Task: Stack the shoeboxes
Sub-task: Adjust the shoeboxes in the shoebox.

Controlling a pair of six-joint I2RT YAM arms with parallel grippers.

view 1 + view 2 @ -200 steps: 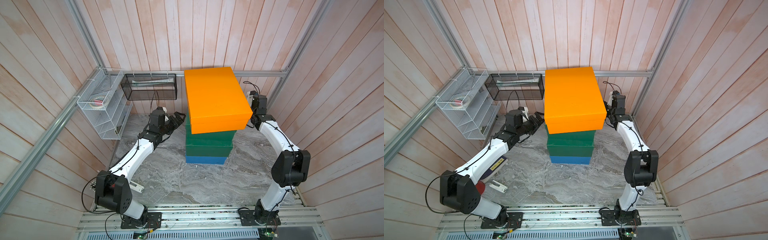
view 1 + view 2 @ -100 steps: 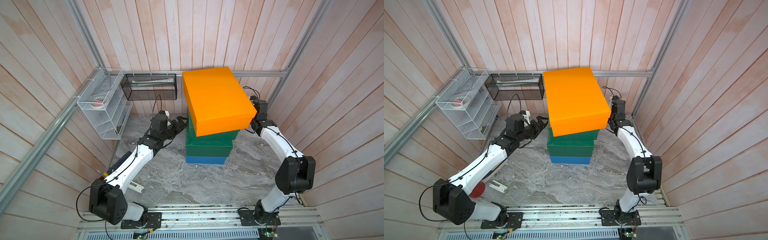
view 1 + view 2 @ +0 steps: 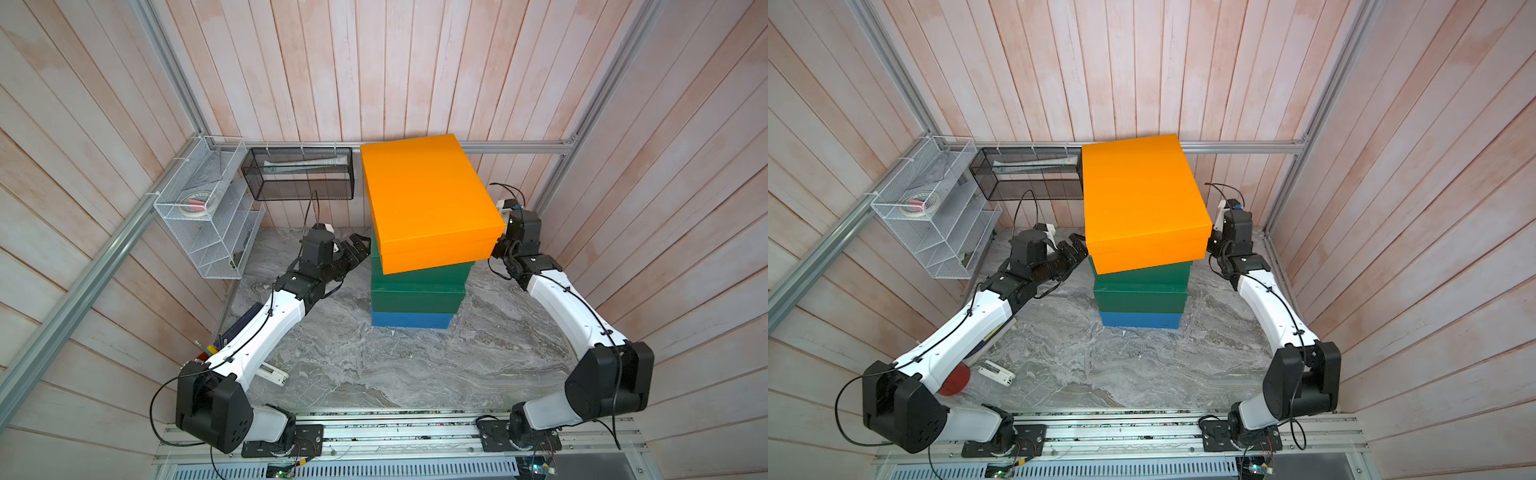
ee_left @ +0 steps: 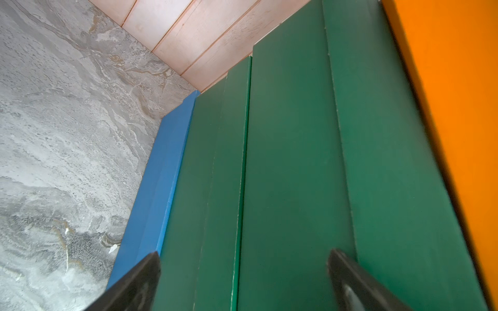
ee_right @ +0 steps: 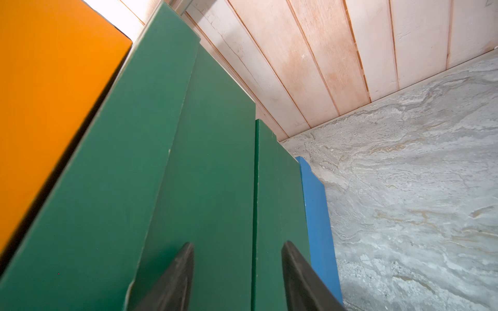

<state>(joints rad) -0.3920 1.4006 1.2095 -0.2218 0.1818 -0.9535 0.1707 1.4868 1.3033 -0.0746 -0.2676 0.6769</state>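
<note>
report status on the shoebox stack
Left end effector open, right end effector open, neither holding. Orange shoebox tops green shoeboxes and blue shoebox, twisted off square. Nothing blocking the stack.

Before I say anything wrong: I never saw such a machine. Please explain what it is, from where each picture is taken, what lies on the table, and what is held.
It is a robot with two white-and-black arms, the left arm and the right arm, each ending in a two-finger gripper. Two pictures look down from one camera head above. Two come from a camera on each wrist, looking past the fingers. On the grey marbled table stand four shoeboxes, one on another: the blue shoebox at the bottom, the lower green shoebox, the upper green shoebox, and the orange shoebox on top, turned slightly askew. The left gripper and the right gripper are open, beside them. Nothing is held.
</note>
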